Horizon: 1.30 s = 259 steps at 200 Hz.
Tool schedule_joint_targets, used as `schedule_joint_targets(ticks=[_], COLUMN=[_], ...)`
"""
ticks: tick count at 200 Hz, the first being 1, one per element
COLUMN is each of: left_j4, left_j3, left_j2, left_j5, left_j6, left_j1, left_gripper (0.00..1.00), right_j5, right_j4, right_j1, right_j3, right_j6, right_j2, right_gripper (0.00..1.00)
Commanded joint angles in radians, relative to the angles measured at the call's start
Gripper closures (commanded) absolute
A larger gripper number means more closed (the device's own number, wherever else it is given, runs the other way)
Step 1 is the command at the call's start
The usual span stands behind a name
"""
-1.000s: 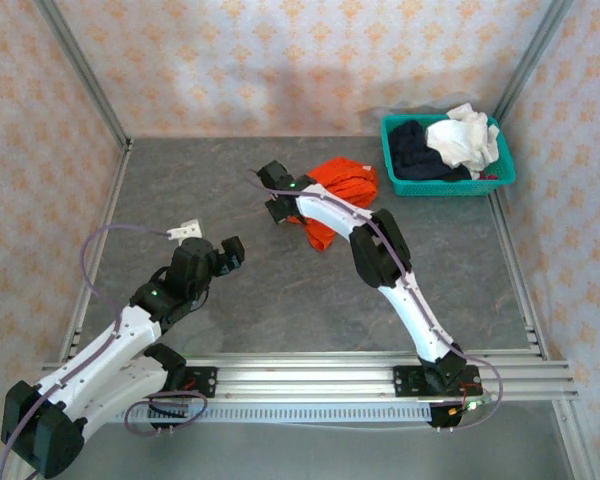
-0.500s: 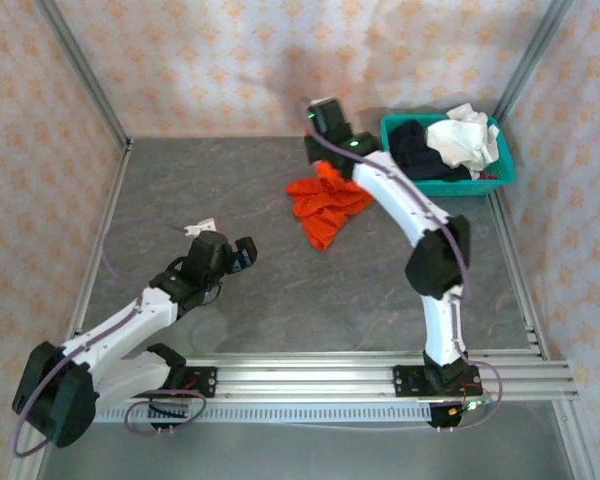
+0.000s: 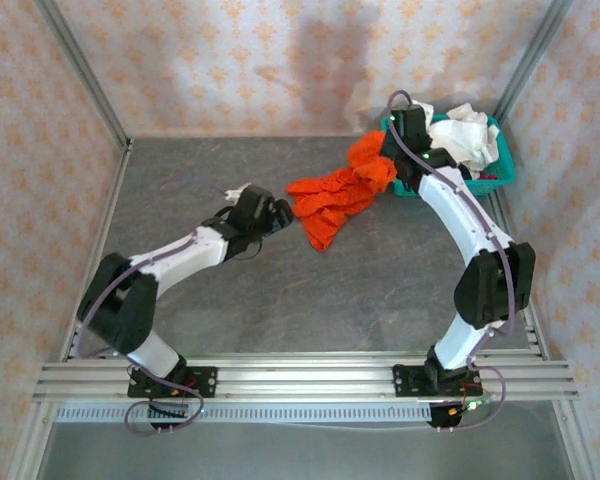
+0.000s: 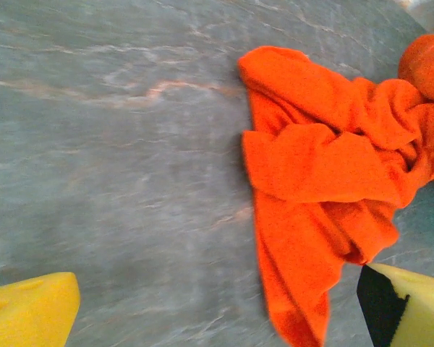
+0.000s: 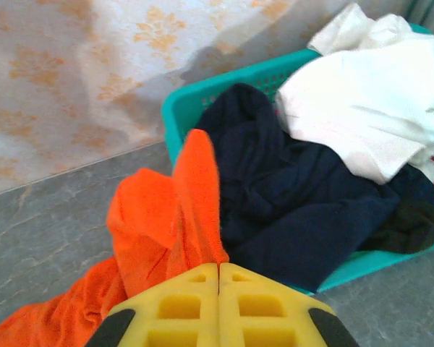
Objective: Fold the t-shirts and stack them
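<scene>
The orange t-shirt [image 3: 330,195] lies crumpled and stretched across the far middle of the table, its right end lifted. My right gripper [image 3: 385,162] is shut on that raised end [image 5: 152,224], just in front of the teal basket [image 3: 450,187]. In the right wrist view the yellow pads [image 5: 218,271] meet with a fold of orange cloth pinched between them. My left gripper [image 3: 285,212] stands open next to the shirt's left edge. Its yellow fingertips [image 4: 29,311] are spread wide over bare table, with the shirt's hanging corner [image 4: 296,289] between them.
The teal basket's rim [image 5: 175,116] sits in the far right corner, holding a dark navy t-shirt [image 5: 296,188] and a white t-shirt [image 5: 362,108]. Patterned walls and metal frame rails enclose the grey table [image 3: 280,300].
My right gripper swung from the table's middle to the basket, pulling the orange shirt's end up and to the right. My left arm reached forward and right to the shirt's left edge.
</scene>
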<state>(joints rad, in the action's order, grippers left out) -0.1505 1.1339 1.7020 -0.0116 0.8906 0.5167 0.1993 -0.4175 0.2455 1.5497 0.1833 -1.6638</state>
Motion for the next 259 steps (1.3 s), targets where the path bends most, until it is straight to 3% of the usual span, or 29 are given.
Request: schedule_joint_targets(ticks=[1, 58, 76, 103, 132, 175, 259], left_j4=[-0.051, -0.116, -0.164, -0.194, -0.221, -0.258, -0.475], left_j3=[0.121, 0.384, 0.455, 0.509, 0.533, 0.475, 0.446], left_j2=[0.11, 0.389, 0.442, 0.478, 0.467, 0.306, -0.267], left_j5=[-0.017, -0.076, -0.077, -0.069, -0.047, 0.076, 0.405], left_j6=[0.07, 0.165, 0.174, 0.169, 0.136, 0.031, -0.244], left_j1=[0.001, -0.004, -0.007, -0.012, -0.019, -0.049, -0.113], left_gripper=[0.0, 0.12, 0.22, 0.51, 1.0, 1.0, 1.0], right_j5=[0.009, -0.004, -0.013, -0.029, -0.03, -0.04, -0.166], right_j4=[0.052, 0.052, 0.052, 0.059, 0.057, 0.049, 0.102], right_j1=[-0.011, -0.028, -0.031, -0.031, -0.033, -0.036, -0.035], right_j3=[-0.031, -0.094, -0.107, -0.125, -0.129, -0.101, -0.053], right_j6=[0.041, 0.031, 0.03, 0.029, 0.03, 0.022, 0.052], right_j2=[0.084, 0.149, 0.161, 0.172, 0.182, 0.245, 0.497], right_gripper=[1.0, 1.0, 1.0, 1.0, 1.0, 1.0, 1.0])
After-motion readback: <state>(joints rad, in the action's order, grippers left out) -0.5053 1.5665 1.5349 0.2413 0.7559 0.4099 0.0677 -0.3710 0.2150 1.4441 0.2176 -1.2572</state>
